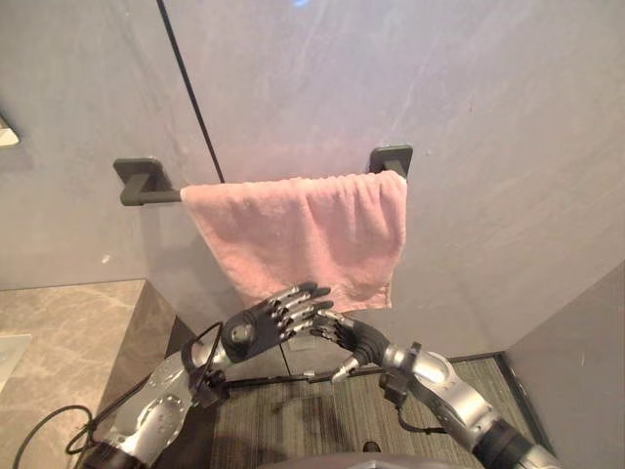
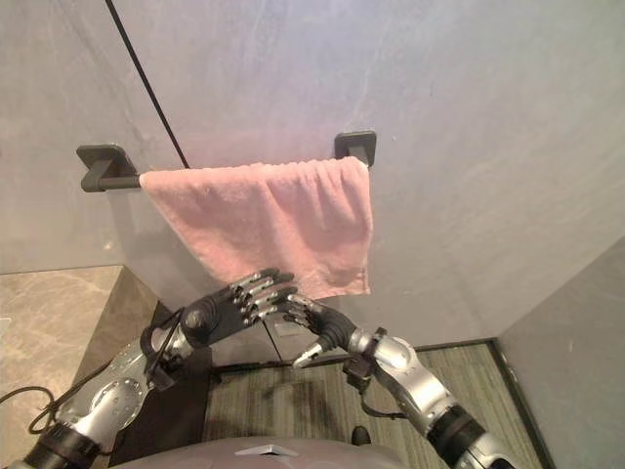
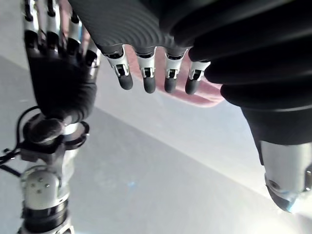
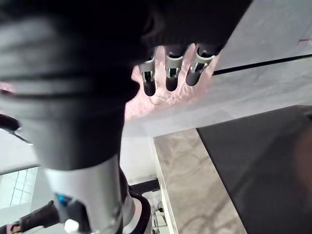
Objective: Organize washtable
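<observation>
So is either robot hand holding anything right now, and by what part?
Nothing is held: the left robot hand and the right robot hand are open by the pink towel's lower edge.

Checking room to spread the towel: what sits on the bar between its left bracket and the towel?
Nothing; in the left eye view that stretch of bar between left bracket and pink towel is bare.

Soft, even light, seemingly from overhead, sheens the wall (image 1: pixel 439 88).
</observation>
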